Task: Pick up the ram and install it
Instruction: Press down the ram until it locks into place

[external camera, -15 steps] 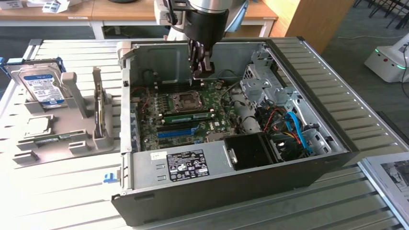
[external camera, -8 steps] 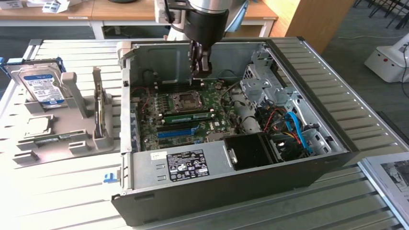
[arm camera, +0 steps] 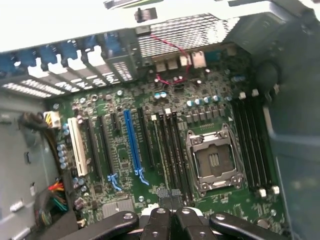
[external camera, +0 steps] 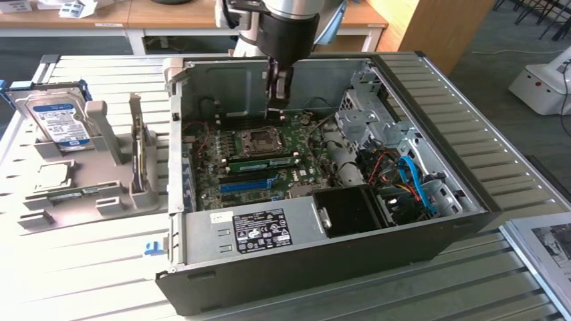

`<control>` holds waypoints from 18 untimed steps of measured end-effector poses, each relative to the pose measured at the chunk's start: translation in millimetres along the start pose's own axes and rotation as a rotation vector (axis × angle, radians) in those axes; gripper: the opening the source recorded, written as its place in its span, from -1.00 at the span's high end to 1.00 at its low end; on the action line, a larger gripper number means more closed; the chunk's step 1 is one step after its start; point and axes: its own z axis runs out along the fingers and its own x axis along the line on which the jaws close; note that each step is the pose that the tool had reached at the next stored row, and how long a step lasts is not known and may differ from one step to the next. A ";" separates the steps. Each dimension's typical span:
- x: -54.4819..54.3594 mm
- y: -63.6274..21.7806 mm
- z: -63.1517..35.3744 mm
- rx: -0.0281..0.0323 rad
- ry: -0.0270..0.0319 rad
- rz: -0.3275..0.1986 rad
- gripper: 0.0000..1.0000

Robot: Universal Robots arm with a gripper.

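- Black metal jaws (arm camera: 171, 212) sit pressed together at your wrist camera, nothing visibly between them.
- Just beyond the jaws you see the green motherboard (arm camera: 150, 150) with its square silver processor socket (arm camera: 214, 161).
- Your long green ram stick (external camera: 265, 162) lies seated in a slot between that socket and the blue slot, inside the open grey computer case (external camera: 446, 221).

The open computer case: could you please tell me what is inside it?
Inside the case lie a green motherboard with an empty processor socket, a ram stick, a blue slot and cables. Whatever lies under the labelled metal box is covered.
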 end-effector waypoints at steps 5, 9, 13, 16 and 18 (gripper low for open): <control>0.0 0.0 0.2 0.0010 -0.0039 0.089 0.80; 0.0 0.0 0.4 0.0017 -0.0069 0.159 0.80; 0.0 0.0 0.6 0.0024 -0.0099 0.226 0.80; 0.0 0.0 0.7 0.0030 -0.0121 0.277 0.80; 0.0 0.0 0.7 0.0034 -0.0137 0.312 0.80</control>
